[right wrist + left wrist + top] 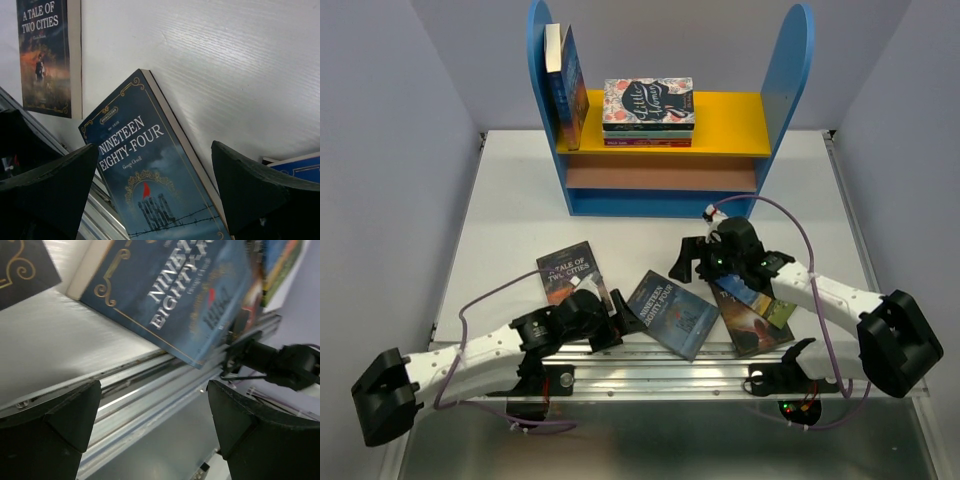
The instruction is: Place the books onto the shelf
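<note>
Top external: A Tale of Two Cities (567, 272), Nineteen Eighty-Four (672, 313) and other paperbacks (755, 320) lie flat on table (520, 200), shelf (665, 120) well behind. Both left gripper (623, 320) and right gripper (688, 262) gape wide, empty. Books probably light, floppy, glossy-slick; best pinch Nineteen Eighty-Four's corner overhanging rail (150, 390)

Top view overlooks the table (500, 220); both close wrist views share one book (160, 175).
</note>
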Controlling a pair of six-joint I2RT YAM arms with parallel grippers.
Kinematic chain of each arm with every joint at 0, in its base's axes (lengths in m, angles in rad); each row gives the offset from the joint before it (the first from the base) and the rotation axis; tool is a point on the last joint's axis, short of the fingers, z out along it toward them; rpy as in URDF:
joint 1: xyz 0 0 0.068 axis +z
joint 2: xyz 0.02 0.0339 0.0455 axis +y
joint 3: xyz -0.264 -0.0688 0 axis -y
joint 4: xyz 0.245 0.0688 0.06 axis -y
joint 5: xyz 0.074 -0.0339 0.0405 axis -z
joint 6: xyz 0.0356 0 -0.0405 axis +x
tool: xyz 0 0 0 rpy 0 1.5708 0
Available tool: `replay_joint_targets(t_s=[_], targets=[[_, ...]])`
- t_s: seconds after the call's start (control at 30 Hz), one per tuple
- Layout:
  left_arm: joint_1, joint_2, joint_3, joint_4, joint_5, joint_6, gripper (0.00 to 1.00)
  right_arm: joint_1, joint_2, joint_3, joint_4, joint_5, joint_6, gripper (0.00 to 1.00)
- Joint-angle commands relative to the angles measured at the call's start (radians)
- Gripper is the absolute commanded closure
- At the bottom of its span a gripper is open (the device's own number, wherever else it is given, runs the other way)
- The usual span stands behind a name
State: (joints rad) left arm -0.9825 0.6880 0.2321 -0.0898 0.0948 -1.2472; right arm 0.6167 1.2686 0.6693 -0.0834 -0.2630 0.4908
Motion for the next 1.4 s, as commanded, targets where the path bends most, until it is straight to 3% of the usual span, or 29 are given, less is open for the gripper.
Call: replay_joint_targets(t_s=[0.0, 0.37, 0.7, 0.8, 1.0, 1.37], targets=[[-0.042, 0.157, 0.044, 0.132, -0.073, -0.049, 0.02, 0.005, -0.029, -0.023, 0.073, -0.067, 0.008, 0.0], [-0.042, 0.382, 0.17, 0.176, -0.253, -0.031, 0.05, 0.005, 0.02, -0.042, 0.073, -0.061, -0.015, 0.0], [0.008, 0.594, 0.265, 0.223, -0.204, 0.075, 0.13, 0.005, 0.069, -0.053, -0.044, -0.09, 0.003, 0.0], [0.041, 0.653, 0.311, 0.226, -0.188, 0.115, 0.21, 0.005, 0.087, -0.054, -0.081, -0.111, 0.002, 0.0], [0.042, 0.751, 0.421, 0.159, -0.195, 0.182, 0.5, 0.005, 0.11, -0.014, -0.073, -0.192, 0.028, 0.03], [0.042, 0.818, 0.481, 0.091, -0.201, 0.19, 0.56, 0.005, 0.035, 0.046, -0.018, -0.34, 0.089, 0.11]])
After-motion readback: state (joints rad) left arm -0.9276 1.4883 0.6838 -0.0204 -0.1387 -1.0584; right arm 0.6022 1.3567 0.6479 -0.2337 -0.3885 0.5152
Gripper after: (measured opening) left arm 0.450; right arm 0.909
